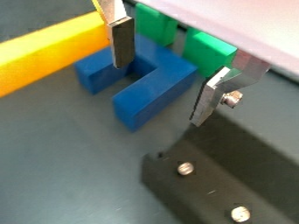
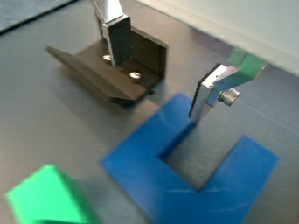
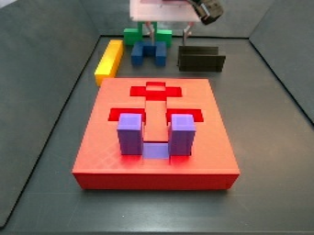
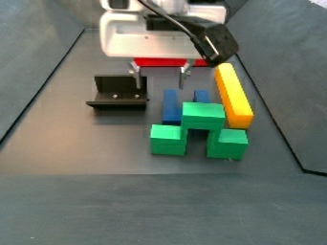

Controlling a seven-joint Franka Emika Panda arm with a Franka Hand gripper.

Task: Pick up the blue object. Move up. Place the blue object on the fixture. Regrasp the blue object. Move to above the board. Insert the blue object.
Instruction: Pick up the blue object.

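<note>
Hand (image 1: pixel 163 74) spread wide, holding nothing, low over the dark-blue U-shaped block (image 1: pixel 138 80) — one silver finger (image 1: pixel 121 42) above the gap between its prongs. Block lies flat on the dark bench (image 4: pixel 76 182), just beside the green block (image 4: pixel 192 129), yellow bar (image 4: pixel 232 94) and black bracket fixture (image 4: pixel 118 93). No readable writing.

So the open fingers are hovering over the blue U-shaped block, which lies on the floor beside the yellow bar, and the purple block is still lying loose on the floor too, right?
Not quite. The purple block is not loose on the floor: a side view shows it sitting in a recess of the red board. The rest holds: the gripper, fingers open, hovers over the blue object on the floor beside the yellow bar.
</note>
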